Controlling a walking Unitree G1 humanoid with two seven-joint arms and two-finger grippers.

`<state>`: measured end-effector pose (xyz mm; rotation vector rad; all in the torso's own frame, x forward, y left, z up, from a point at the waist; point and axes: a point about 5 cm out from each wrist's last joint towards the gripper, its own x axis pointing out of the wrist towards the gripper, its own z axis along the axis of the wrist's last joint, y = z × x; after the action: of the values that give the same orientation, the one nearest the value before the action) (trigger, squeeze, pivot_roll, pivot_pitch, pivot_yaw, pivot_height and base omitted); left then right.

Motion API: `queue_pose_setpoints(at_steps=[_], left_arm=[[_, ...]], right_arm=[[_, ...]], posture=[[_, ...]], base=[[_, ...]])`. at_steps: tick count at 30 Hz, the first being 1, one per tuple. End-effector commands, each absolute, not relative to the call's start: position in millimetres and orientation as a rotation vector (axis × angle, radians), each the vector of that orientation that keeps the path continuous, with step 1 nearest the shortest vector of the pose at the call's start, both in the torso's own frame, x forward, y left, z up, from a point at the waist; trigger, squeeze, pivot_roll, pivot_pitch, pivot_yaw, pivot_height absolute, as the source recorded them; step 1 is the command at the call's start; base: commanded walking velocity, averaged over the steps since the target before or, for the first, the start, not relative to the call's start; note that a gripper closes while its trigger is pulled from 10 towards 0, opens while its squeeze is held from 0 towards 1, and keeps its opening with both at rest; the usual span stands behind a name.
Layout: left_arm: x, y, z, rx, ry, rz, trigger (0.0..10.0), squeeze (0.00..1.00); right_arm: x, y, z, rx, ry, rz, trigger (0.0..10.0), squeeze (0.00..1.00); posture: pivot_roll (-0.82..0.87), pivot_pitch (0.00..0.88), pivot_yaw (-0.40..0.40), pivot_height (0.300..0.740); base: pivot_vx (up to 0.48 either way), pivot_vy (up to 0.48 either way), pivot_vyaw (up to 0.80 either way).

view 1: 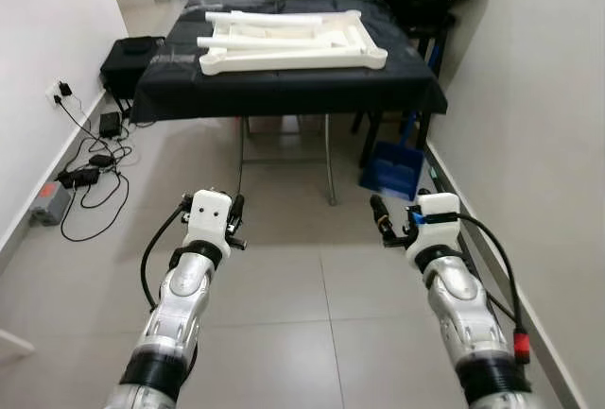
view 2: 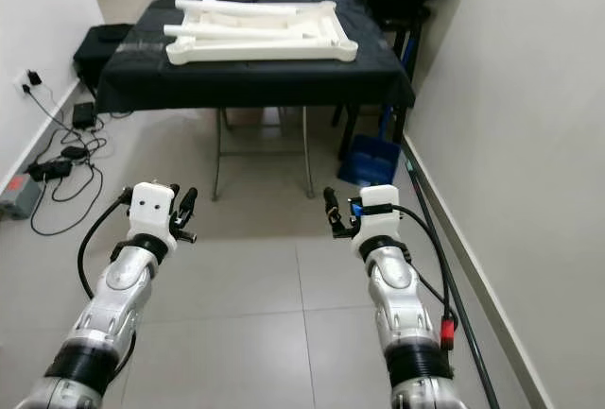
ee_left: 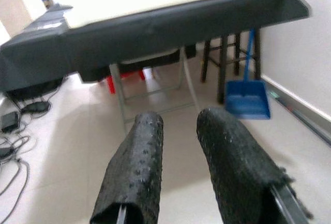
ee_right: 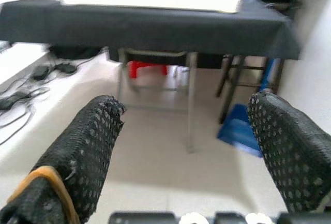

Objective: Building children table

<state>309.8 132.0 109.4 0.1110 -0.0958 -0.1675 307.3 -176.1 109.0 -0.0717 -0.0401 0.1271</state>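
White plastic children's-table parts (view 1: 288,42) lie well ahead, but nearest the robot its two grippers are held out over the pale tiled floor (view 1: 284,333), both empty: the left gripper (ee_left: 178,167) has its fingers slightly parted, the right gripper (ee_right: 189,151) spread wide. Further on stands a folding table under a black cloth (view 1: 284,93) (a blue dustpan (view 1: 392,168) leans by its right legs), and the parts rest in a loose pile on top. Assembly seems not yet begun; this looks like the approach, and next the robot must walk up until the pieces are within reach.
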Motion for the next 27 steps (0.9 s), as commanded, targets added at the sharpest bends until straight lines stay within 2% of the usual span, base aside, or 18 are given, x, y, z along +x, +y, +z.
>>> queue_pose_setpoints(at_steps=[1, 2, 3, 12, 18, 27], left_arm=[[291.6, 112.4, 107.3, 0.118, -0.097, -0.256, 10.0, 0.0], [291.6, 112.4, 107.3, 0.118, -0.097, -0.256, 10.0, 0.0], [283.8, 106.0, 104.3, 0.107, -0.092, -0.272, 10.0, 0.0], [275.9, 98.3, 106.4, 0.105, -0.091, -0.261, 10.0, 0.0], [271.1, 97.4, 110.8, 0.108, -0.067, -0.278, 10.0, 0.0], [266.8, 93.2, 112.9, 0.134, -0.068, -0.293, 10.0, 0.0]], right_arm=[[293.4, -158.7, 110.1, -0.062, -0.041, 0.191, 10.0, 0.13], [293.4, -158.7, 110.1, -0.062, -0.041, 0.191, 10.0, 0.13], [287.7, -153.6, 107.6, -0.057, -0.034, 0.203, 10.0, 0.0], [280.8, -137.8, 105.1, -0.032, -0.01, 0.182, 10.0, 0.0], [274.9, -136.9, 110.0, -0.031, 0.008, 0.183, 10.0, 0.0], [272.9, -133.4, 113.6, -0.053, 0.016, 0.18, 10.0, 0.0]], posture=[[0.07, 0.0, -0.024, 0.74], [0.07, 0.0, -0.024, 0.74], [0.06, 0.0, -0.025, 0.74], [0.07, 0.0, -0.028, 0.74], [0.07, 0.0, -0.028, 0.74], [0.07, 0.0, -0.025, 0.74]], base=[[0.0, 0.0, 0.0], [0.0, 0.0, 0.0], [0.0, 0.0, 0.0], [0.0, 0.0, 0.0], [0.0, 0.0, 0.0], [0.0, 0.0, 0.71]])
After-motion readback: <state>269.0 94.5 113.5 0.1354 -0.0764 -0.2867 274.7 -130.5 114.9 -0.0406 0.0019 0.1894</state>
